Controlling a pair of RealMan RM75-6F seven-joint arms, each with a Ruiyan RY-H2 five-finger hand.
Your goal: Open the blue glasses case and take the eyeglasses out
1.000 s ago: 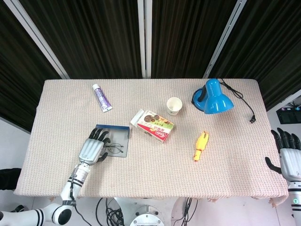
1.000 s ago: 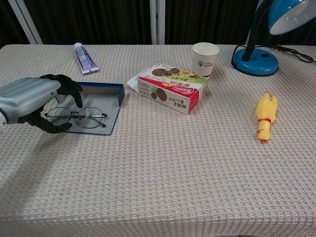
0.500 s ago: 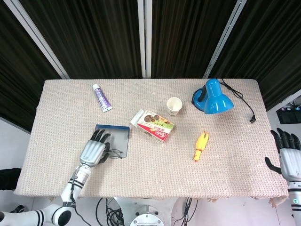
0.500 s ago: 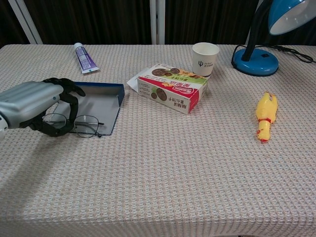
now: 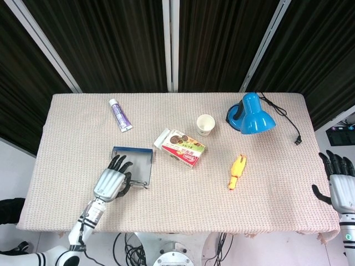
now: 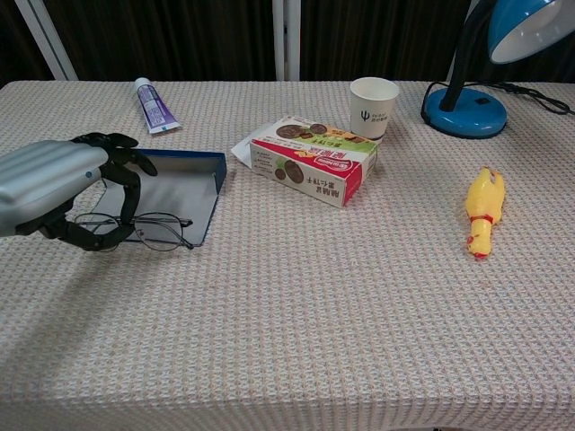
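The blue glasses case (image 6: 184,180) lies open and flat on the table's left side, also seen in the head view as the case (image 5: 137,162). The thin-rimmed eyeglasses (image 6: 160,233) lie at the case's near edge, partly over the tablecloth. My left hand (image 6: 56,187) curls its dark fingers around the left end of the frame and holds it; from above, the left hand (image 5: 111,183) covers most of the glasses. My right hand (image 5: 339,183) hangs beyond the table's right edge, fingers apart, holding nothing.
A toothpaste tube (image 5: 120,114) lies at the back left. A cookie box (image 5: 180,147) sits just right of the case, with a paper cup (image 5: 206,124) and a blue desk lamp (image 5: 252,113) behind it. A yellow rubber chicken (image 5: 237,172) lies right of centre.
My left hand has drawn back toward the table's near edge, dragging the eyeglasses from the middle of the case to its near edge. The right hand has not moved.
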